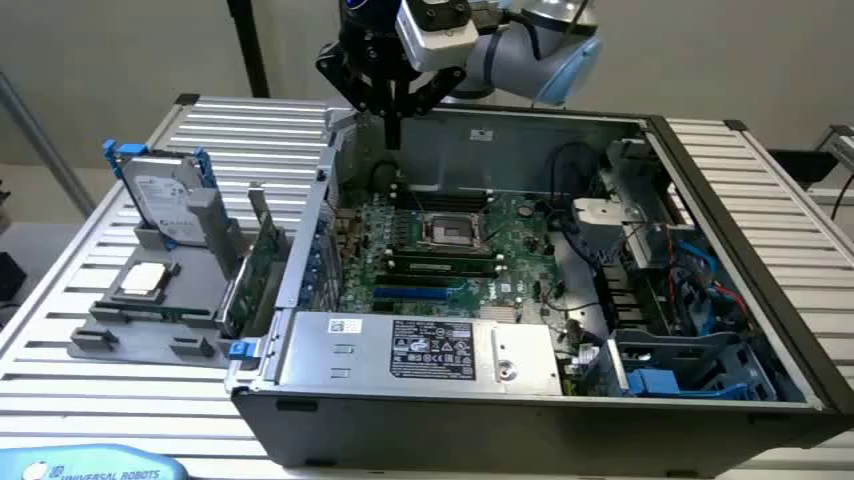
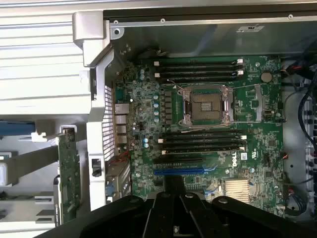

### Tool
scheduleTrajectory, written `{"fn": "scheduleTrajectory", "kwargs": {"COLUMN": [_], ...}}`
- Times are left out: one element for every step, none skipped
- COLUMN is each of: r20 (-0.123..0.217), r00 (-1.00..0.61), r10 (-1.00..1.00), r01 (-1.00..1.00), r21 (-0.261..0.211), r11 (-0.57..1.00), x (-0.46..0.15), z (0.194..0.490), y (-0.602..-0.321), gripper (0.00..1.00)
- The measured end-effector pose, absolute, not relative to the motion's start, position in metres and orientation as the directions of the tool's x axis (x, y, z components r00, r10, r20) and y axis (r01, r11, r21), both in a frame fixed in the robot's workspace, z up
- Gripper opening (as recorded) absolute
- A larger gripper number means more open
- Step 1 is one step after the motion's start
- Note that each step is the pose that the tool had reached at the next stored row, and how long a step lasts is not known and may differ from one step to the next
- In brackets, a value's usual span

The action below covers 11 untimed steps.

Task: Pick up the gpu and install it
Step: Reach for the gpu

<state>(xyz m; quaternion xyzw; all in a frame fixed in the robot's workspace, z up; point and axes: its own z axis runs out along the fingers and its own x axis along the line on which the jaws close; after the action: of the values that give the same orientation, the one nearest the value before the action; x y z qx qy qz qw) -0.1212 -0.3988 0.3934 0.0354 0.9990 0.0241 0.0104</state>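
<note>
Outside the case, the gpu: a thin flat card standing on edge in a grey rack. Its green board face shows, and it is just beside the case wall.
My gripper: I hang above the far end of the open computer case, well apart from the gpu. My black fingers are pressed together, with nothing between them.
Edge between us: the case's perforated metal wall stands upright between the card and the motherboard.
Open room: the case has no lid, and the green motherboard lies face up below me. A long blue slot is bare.
Crowded side: cables and a blue-grey drive cage at the exterior view's right.
Rack neighbours: a silver hard drive upright in a blue frame.
Table: ribbed aluminium slats.
</note>
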Motion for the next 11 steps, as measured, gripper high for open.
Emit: {"fn": "scheduleTrajectory", "kwargs": {"r20": [-0.019,-0.019,-0.019,-0.019,-0.019,-0.019,-0.019,-0.019,-0.019,-0.019,-0.019], "r00": [-0.997,-0.997,-0.997,-0.997,-0.997,-0.997,-0.997,-0.997,-0.997,-0.997,-0.997], "r10": [0.071,0.071,0.071,0.071,0.071,0.071,0.071,0.071,0.071,0.071,0.071], "r01": [0.07,0.07,0.07,0.07,0.07,0.07,0.07,0.07,0.07,0.07,0.07], "r21": [0.049,0.049,0.049,0.049,0.049,0.049,0.049,0.049,0.049,0.049,0.049], "r11": [0.996,0.996,0.996,0.996,0.996,0.996,0.996,0.996,0.996,0.996,0.996], "x": [-0.1212,-0.1212,-0.1212,-0.1212,-0.1212,-0.1212,-0.1212,-0.1212,-0.1212,-0.1212,-0.1212], "z": [0.3934,0.3934,0.3934,0.3934,0.3934,0.3934,0.3934,0.3935,0.3935,0.3935,0.3935], "y": [-0.3988,-0.3988,-0.3988,-0.3988,-0.3988,-0.3988,-0.3988,-0.3988,-0.3988,-0.3988,-0.3988], "gripper": [0.11,0.11,0.11,0.11,0.11,0.11,0.11,0.11,0.11,0.11,0.11]}}
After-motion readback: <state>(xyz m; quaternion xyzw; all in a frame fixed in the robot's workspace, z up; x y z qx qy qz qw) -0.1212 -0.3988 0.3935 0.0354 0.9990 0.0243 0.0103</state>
